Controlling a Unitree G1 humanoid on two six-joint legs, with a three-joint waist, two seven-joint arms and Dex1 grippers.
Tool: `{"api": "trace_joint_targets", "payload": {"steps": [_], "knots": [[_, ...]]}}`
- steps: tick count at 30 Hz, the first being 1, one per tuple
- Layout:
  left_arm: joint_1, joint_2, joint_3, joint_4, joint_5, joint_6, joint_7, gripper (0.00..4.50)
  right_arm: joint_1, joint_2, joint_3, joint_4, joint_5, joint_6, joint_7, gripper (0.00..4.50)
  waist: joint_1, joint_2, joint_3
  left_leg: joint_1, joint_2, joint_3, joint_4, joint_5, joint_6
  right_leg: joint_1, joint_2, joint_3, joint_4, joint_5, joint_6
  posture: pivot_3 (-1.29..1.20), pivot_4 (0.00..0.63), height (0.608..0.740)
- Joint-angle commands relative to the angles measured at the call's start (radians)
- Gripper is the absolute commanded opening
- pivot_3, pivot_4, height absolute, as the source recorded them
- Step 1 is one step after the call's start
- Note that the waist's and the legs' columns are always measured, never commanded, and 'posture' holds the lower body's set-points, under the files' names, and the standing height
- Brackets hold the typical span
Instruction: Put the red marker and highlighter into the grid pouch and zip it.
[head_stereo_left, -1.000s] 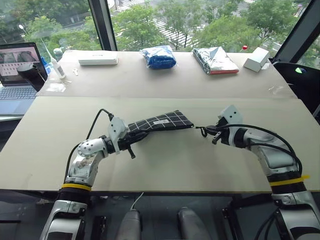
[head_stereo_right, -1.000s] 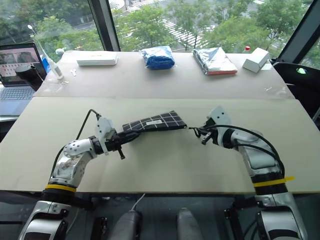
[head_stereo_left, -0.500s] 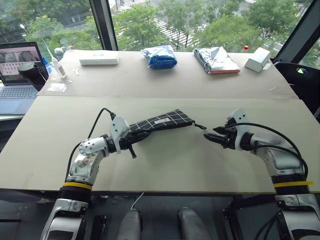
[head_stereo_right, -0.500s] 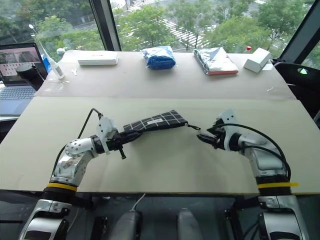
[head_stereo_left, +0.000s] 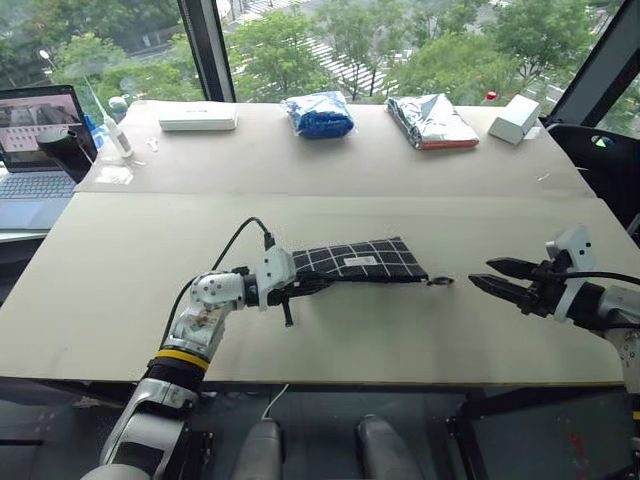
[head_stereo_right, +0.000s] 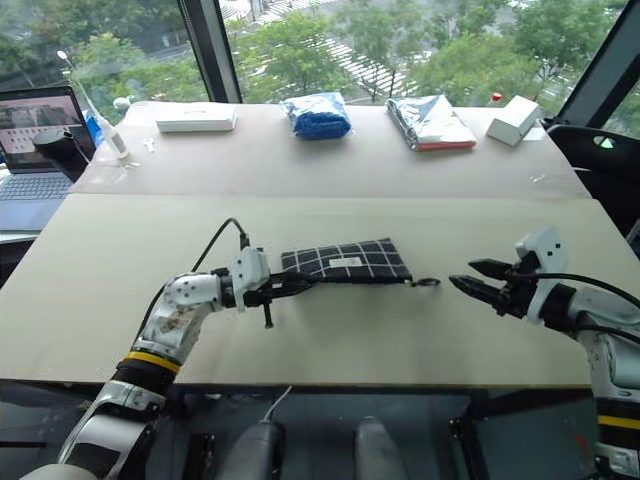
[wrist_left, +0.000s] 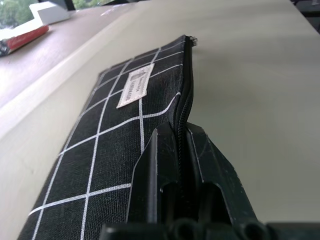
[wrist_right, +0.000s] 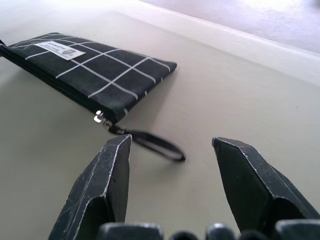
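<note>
while the grid pouch (head_stereo_left: 360, 261) is held a little above the near table, its zipper looking drawn to the end, your left gripper (head_stereo_left: 300, 288) is pinching its end and your right gripper (head_stereo_left: 497, 276) is hanging spread beside the pull strap (wrist_right: 155, 145) (limp, thin). expect soft, light fabric; the zipper edge is looking best for gripping.
</note>
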Motion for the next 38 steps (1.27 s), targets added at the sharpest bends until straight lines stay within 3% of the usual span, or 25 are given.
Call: {"api": "trace_joint_targets", "payload": {"steps": [1,7,8,14,18,23,28,33,38], "knots": [[-0.059,-0.019,0.001,0.091,0.000,-0.120,-0.052,0.00,0.033,0.020,-0.062,-0.098,0.064,-0.001,-0.015,2.90,0.000,0.000,0.000,0.000,0.000,0.000,0.000,0.000,0.000,0.000,0.000,0.000,0.000,0.000,0.000,0.00,0.150,0.740],[-0.138,-0.029,-0.002,0.264,0.042,-0.250,-0.081,0.00,0.103,0.032,-0.083,-0.160,0.087,0.011,-0.038,2.90,0.005,0.000,0.000,0.000,-0.001,0.000,0.001,0.000,0.000,0.000,0.000,0.000,0.000,0.000,0.001,0.00,0.150,0.740],[-0.126,-0.028,-0.004,0.241,0.010,-0.195,-0.121,0.80,0.108,0.029,-0.087,-0.158,0.088,0.009,-0.041,2.92,0.005,0.000,0.000,0.000,-0.001,0.000,0.001,0.000,0.000,0.001,-0.001,0.001,0.000,0.000,0.001,0.00,0.150,0.740],[-0.069,-0.041,0.027,0.119,-0.058,-0.071,-0.131,2.82,0.116,0.010,-0.102,-0.142,0.095,0.001,-0.045,2.92,0.003,0.000,0.000,0.000,-0.001,0.000,0.000,0.000,0.000,0.000,0.000,0.001,0.000,-0.001,0.001,0.00,0.150,0.740],[0.002,-0.025,0.090,-0.087,-0.178,0.162,-0.074,4.24,0.101,-0.004,-0.097,-0.110,0.083,-0.011,-0.035,2.92,0.003,0.000,0.000,0.000,-0.001,0.000,0.000,0.000,0.000,0.000,0.000,0.001,0.001,-0.001,0.001,0.00,0.150,0.740],[0.075,0.016,0.212,-0.238,-0.225,0.407,0.151,4.24,0.068,-0.017,-0.076,-0.044,0.054,-0.051,-0.026,2.92,0.000,0.000,0.000,0.000,-0.001,0.000,0.001,0.000,0.000,0.000,0.000,0.001,0.002,-0.001,0.001,0.00,0.150,0.740],[0.257,0.109,0.375,-0.428,-0.311,0.651,0.304,4.24,0.043,-0.007,-0.049,0.044,0.000,-0.116,-0.033,2.92,-0.006,0.000,0.000,0.001,-0.001,0.000,0.000,0.000,0.000,0.000,0.000,0.002,0.002,-0.001,0.002,0.00,0.150,0.740],[0.419,0.165,0.488,-0.516,-0.311,0.697,0.399,4.24,-0.007,0.020,-0.028,0.112,-0.004,-0.138,-0.034,2.92,0.002,0.000,0.000,0.001,0.000,0.000,0.000,0.000,0.000,0.001,0.000,0.002,0.002,-0.001,0.001,0.00,0.150,0.740],[0.464,0.148,0.546,-0.535,-0.343,0.695,0.445,4.24,-0.058,0.032,0.007,0.184,-0.025,-0.163,-0.030,2.92,0.008,0.000,0.000,0.001,-0.001,0.000,0.001,0.000,0.000,0.001,0.000,0.001,0.001,-0.001,0.001,0.00,0.150,0.740]]}}
